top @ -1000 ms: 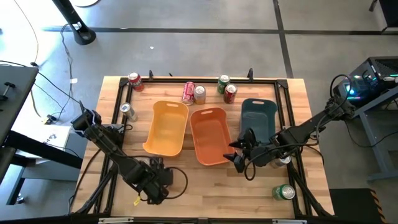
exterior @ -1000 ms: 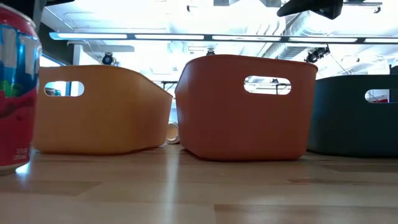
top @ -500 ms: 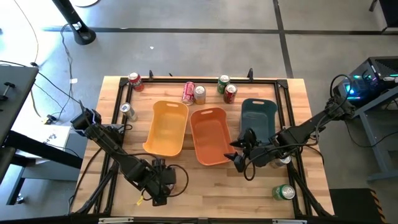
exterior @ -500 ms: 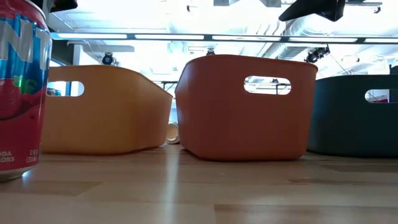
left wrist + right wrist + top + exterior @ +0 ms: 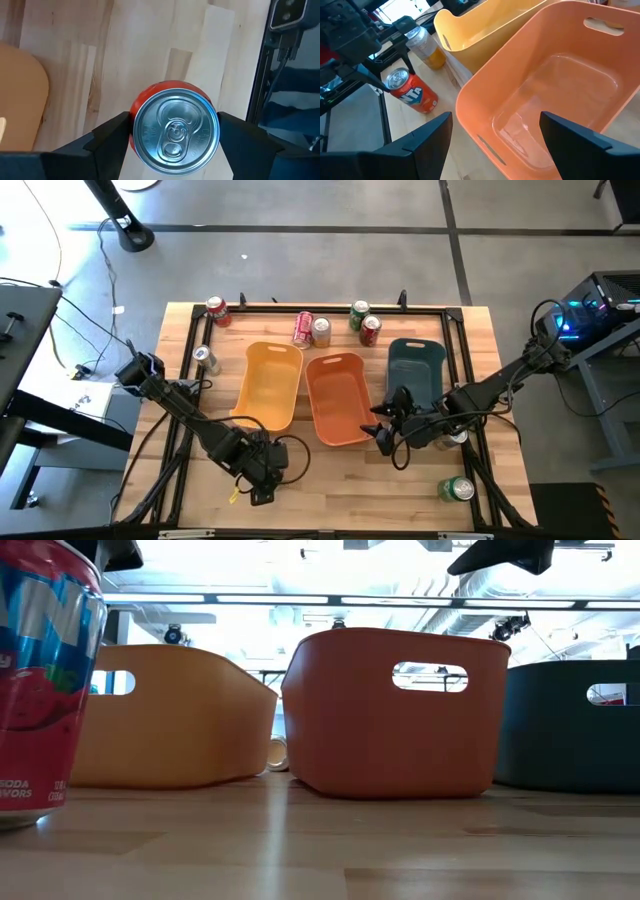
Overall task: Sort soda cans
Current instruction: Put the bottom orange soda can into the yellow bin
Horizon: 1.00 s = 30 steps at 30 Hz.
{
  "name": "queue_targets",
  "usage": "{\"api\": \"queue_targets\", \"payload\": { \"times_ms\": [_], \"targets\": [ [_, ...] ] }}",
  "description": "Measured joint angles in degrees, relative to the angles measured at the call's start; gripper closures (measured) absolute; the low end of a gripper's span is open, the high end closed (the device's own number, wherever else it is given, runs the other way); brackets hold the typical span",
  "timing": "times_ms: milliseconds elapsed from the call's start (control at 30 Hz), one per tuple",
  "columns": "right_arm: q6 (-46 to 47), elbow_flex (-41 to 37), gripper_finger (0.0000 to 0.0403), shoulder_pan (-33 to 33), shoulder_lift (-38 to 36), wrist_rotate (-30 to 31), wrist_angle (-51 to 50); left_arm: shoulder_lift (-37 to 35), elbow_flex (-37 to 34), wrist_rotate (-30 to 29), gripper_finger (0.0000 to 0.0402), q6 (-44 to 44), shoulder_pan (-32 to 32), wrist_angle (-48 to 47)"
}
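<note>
Carried rightward across the wooden surface (image 5: 300, 480), a red soda can (image 5: 175, 131) sits upright, clamped in the left hand (image 5: 262, 470); right hand (image 5: 492, 145) gapes.

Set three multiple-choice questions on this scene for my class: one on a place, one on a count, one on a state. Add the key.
1. Where is the red can that the left pincer grips? A inside a bin; B near the table's front edge, before the yellow bin; C on the floor.
2. How many bins are there? A two; B three; C four.
3. The orange bin is: A empty; B full of cans; C tipped over.
Key: B, the high view shows the pincer there; B, yellow, orange and a teal bin; A, the right wrist view shows its bare inside.
</note>
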Motion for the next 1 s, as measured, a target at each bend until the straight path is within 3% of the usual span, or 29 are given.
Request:
{"api": "queue_targets", "payload": {
  "times_ms": [533,833,1000],
  "targets": [
    [-0.1,0.0,0.0107,0.0,0.0,1.4,0.0,-3.2,1.8,1.6,0.0124,2.7,0.3,-0.5],
    [0.0,0.0,0.0107,0.0,0.0,1.4,0.0,-3.3,1.9,0.5,0.0059,4.6,1.1,-1.0],
    [0.0,0.0,0.0107,0.0,0.0,1.3,0.0,-3.3,1.9,6.7,0.0015,2.8,2.1,-0.6]
  ]
}}
